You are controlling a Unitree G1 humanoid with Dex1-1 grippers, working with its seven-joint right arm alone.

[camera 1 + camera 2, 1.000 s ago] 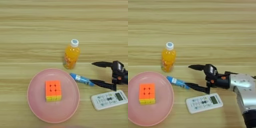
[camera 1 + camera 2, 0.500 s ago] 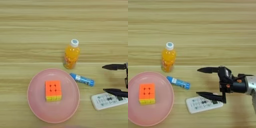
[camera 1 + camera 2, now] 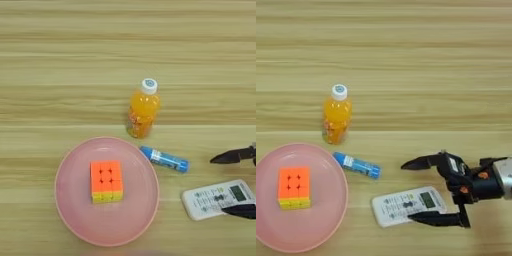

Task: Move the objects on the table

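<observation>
A round pink plate point(image 3: 75, 210) lies at the lower left; an orange and yellow puzzle cube point(image 3: 106, 181) sits flat near its middle, orange face up.

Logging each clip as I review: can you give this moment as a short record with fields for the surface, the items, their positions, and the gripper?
surface: light wooden table
bottle: small orange-drink bottle with white cap, behind the plate
plate: round pink plate, near left
cube: orange and yellow puzzle cube, on the plate
tube: slim blue tube with white label, lying right of the plate
remote: white rectangular remote with grey buttons, right of the tube
gripper: right gripper, open, lower finger at the remote's near edge
</observation>
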